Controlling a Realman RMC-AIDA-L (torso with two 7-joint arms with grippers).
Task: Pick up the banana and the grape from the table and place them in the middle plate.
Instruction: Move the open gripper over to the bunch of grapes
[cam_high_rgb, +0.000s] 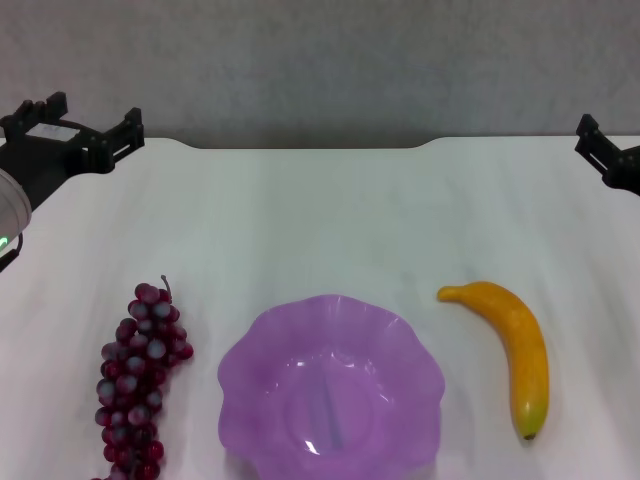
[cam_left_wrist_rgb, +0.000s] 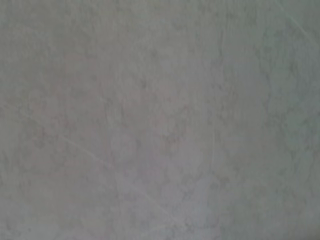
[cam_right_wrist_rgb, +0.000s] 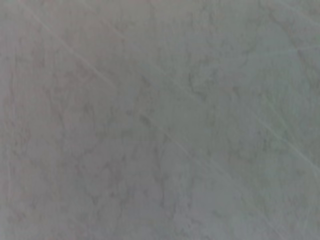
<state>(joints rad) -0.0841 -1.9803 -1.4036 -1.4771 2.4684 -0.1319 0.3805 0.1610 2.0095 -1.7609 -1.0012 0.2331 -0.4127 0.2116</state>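
At lower centre of the head view, plate (cam_high_rgb: 331, 390): purple, translucent, with a wavy rim, it sat on the white bench (cam_high_rgb: 330, 220) and held nothing; its near edge ran off the bottom of the frame.
Grape (cam_high_rgb: 140, 380): at lower left, a long dark red-purple bunch lay flat on the bench, stem end pointing up the frame, its low end cut by the bottom edge; it was just beside the plate but apart from it.
Banana (cam_high_rgb: 515, 350): at lower right, yellow-orange and curved, it lay on the bench with its greenish dark tip toward the bottom of the frame, near the plate and not touching it.
Left hand (cam_high_rgb: 75, 125): at upper left, over the far edge of the bench, black, its fingers stood apart with nothing between them; it was well apart from the grape.
Right hand (cam_high_rgb: 610, 155): at the upper right edge, mostly cut off by the frame; its fingers were apart.
Wrist views: both showed only a plain pale surface.
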